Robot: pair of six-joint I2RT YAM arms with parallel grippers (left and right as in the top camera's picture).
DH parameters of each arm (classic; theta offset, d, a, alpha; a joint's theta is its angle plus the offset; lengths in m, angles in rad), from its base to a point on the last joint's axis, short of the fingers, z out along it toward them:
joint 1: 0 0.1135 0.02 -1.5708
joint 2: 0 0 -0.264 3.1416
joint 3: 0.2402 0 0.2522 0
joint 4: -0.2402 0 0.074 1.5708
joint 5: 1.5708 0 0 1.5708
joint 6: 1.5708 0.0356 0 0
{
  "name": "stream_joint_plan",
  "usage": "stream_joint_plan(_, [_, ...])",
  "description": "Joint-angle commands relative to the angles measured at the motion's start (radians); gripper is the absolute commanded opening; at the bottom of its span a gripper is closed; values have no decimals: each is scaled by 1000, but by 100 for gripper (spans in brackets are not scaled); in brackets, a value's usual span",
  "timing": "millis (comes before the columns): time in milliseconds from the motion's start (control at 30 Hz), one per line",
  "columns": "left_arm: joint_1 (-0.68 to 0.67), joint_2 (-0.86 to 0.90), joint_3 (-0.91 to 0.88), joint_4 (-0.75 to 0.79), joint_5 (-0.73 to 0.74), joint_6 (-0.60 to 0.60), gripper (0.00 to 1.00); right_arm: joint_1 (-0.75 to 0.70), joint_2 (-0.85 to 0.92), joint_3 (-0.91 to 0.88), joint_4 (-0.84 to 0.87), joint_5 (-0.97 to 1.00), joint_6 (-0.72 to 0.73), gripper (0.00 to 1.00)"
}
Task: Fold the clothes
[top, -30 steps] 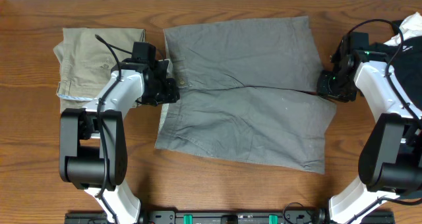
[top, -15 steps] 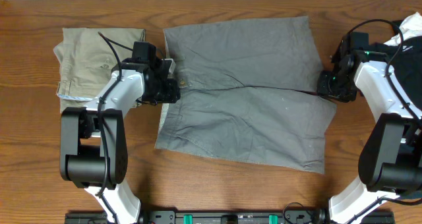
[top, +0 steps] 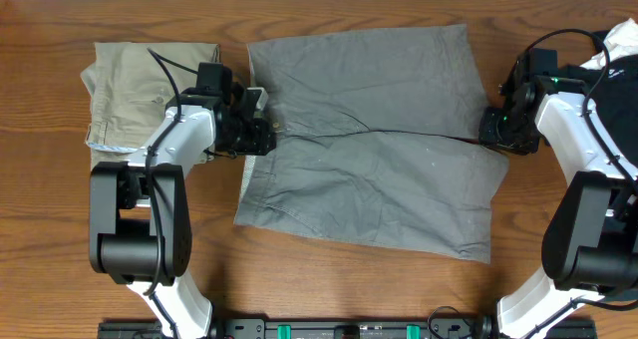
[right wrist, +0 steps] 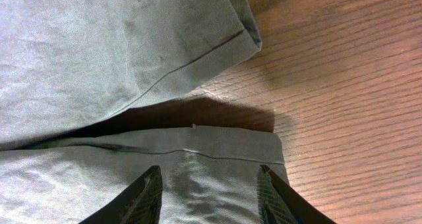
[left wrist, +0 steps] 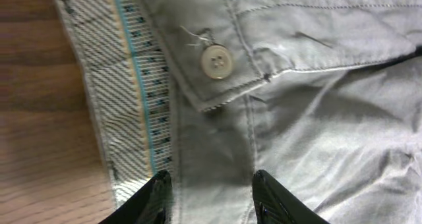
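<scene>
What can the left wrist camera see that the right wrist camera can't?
Only the left wrist view shows the pale button and the striped waistband lining with its blue line. Only the right wrist view shows the leg hems, with a dark shadowed gap between the two legs. Both show the grey shorts, the wooden table and a pincer standing open over the cloth: the left pincer in one, the right pincer in the other.

The left gripper (left wrist: 210, 188) is cropped at the bottom edge.
</scene>
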Motion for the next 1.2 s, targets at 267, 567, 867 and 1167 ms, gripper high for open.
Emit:
stream_joint_plan(267, [19,85,-8,-13,64,17,41,-5,-1,7,-2,7,-9,45])
stream_joint_plan(567, [27,77,-7,-47,64,2,19,-5,-1,7,0,7,-9,46])
stream_joint_plan(867, [60,13,2,-72,64,-30,6,-5,-1,7,0,7,-9,46])
stream_joint_plan(1167, [61,-13,2,-116,51,-40,6,-5,-1,7,0,7,-9,46])
